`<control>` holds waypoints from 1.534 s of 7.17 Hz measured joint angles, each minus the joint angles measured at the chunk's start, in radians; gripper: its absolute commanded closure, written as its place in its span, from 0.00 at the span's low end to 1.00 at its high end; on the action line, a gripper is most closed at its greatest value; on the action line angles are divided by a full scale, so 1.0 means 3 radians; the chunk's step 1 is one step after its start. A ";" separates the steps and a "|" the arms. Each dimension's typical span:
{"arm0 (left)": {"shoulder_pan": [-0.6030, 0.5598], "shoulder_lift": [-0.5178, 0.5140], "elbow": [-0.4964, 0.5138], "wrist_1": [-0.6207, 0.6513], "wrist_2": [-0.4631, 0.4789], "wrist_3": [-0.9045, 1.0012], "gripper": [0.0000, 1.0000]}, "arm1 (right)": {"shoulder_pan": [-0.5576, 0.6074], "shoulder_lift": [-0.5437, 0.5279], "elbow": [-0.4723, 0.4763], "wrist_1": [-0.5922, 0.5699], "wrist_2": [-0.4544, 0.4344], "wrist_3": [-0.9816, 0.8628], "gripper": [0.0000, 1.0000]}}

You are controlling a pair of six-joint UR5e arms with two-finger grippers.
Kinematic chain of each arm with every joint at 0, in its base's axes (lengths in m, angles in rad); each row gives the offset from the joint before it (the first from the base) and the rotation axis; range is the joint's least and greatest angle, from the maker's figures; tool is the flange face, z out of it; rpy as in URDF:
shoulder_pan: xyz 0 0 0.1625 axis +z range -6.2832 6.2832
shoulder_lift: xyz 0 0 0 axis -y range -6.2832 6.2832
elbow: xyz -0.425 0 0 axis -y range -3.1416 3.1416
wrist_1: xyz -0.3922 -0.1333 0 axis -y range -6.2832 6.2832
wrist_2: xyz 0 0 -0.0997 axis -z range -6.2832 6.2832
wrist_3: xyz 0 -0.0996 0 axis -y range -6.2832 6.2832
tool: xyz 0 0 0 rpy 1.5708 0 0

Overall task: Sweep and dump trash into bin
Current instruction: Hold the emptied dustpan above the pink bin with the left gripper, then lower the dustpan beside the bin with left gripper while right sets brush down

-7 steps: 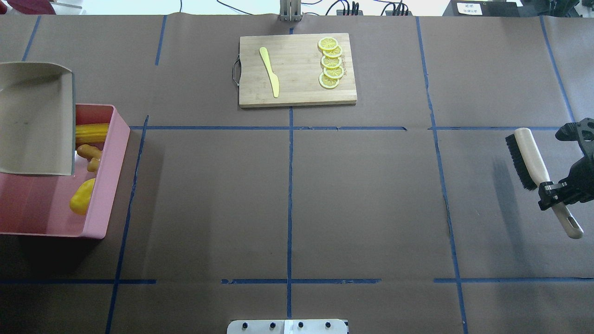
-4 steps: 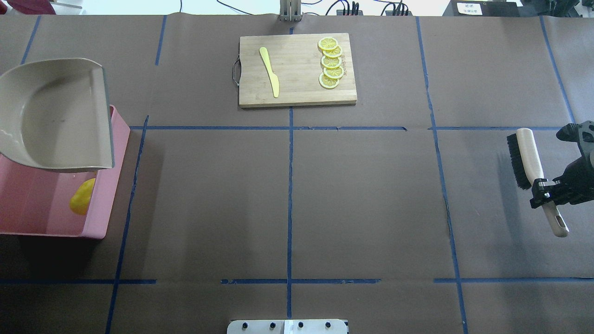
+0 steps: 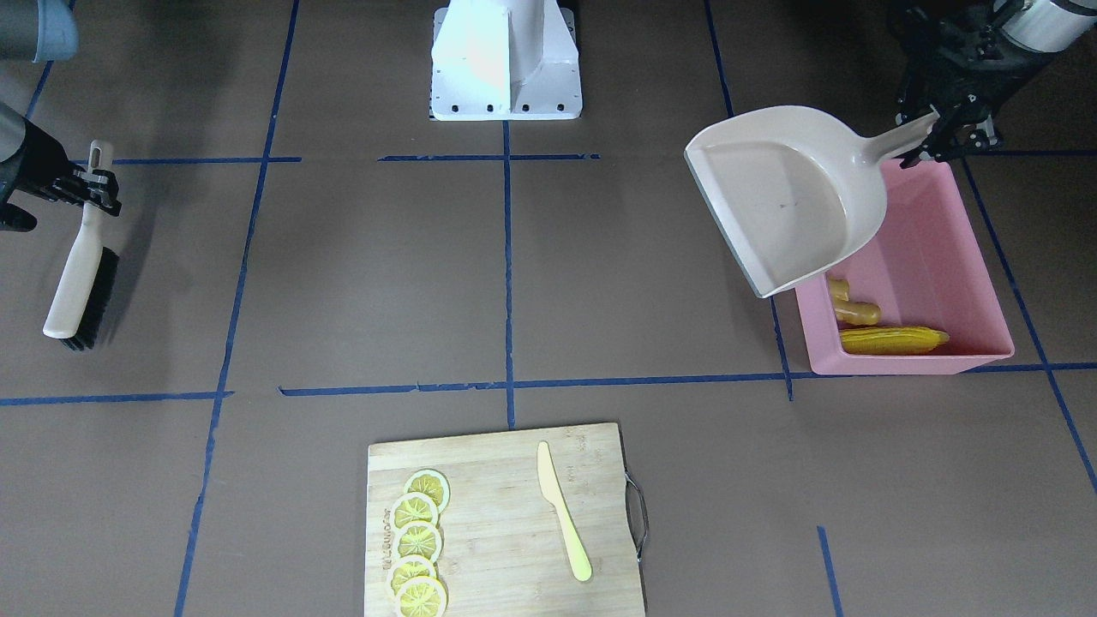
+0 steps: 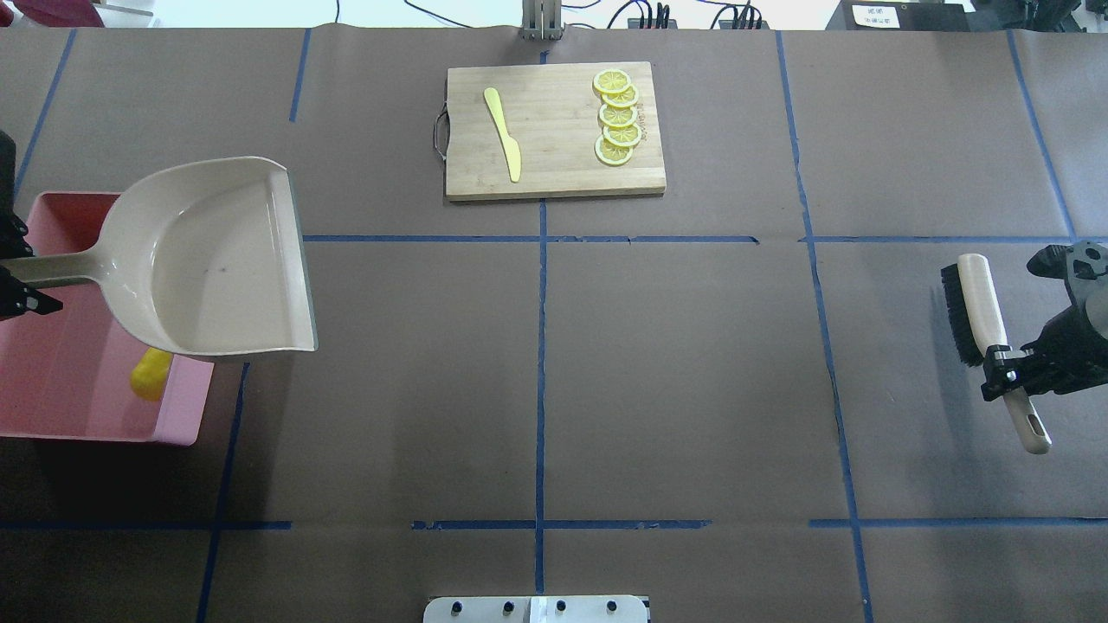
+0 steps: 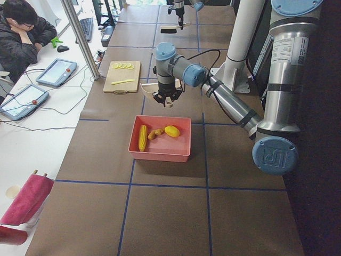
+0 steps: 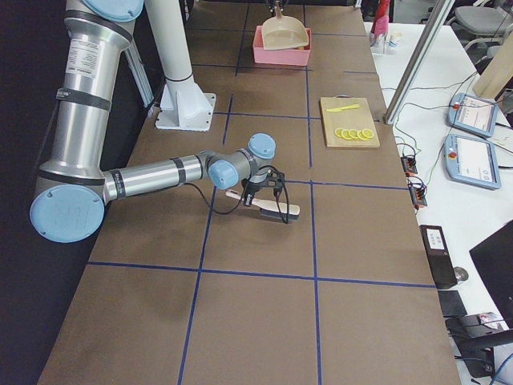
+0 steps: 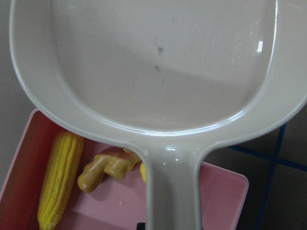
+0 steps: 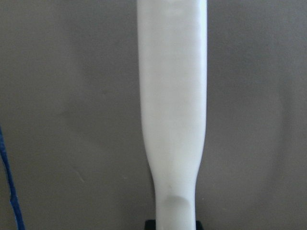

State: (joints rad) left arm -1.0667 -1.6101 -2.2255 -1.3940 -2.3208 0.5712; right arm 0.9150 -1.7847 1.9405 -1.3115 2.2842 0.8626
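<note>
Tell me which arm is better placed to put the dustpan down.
Left, probably: the left gripper holds the dustpan by its handle above the bin, while the right gripper holds the brush far away.

No lettering can be read with certainty anywhere in these views. A small white paper label [image 4: 874,15] sits on a black box [image 4: 917,17] at the far edge of the counter and carries a few dark lines of print, too small to make out. The rectangular bamboo cutting board [image 4: 554,130] has a short burnt-in maker's mark [image 3: 374,517] running along the edge beside the lemon slices, and its letters are too fine to read. The grey touchscreen tablets [image 6: 473,112] on the white side desk show lit screens, but no words or numbers can be told.
</note>
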 measured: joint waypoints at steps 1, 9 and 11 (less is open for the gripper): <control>0.0127 -0.0035 0.0004 -0.0015 0.0006 -0.0103 1.00 | -0.0050 0.0001 -0.0002 0.0002 -0.0009 -0.0007 0.96; 0.0881 -0.0341 0.0083 -0.0020 0.0367 -0.0563 0.97 | -0.0158 0.0010 -0.0020 0.0000 -0.0025 0.0010 0.01; 0.1128 -0.0465 0.0232 -0.0022 0.0467 -0.0561 0.97 | -0.0124 0.0020 0.0063 0.0000 -0.0030 0.0013 0.01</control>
State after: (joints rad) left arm -0.7282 -1.7497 -2.1558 -1.4005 -2.1808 0.4030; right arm 0.8778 -1.7786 1.9592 -1.3116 2.2753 0.8666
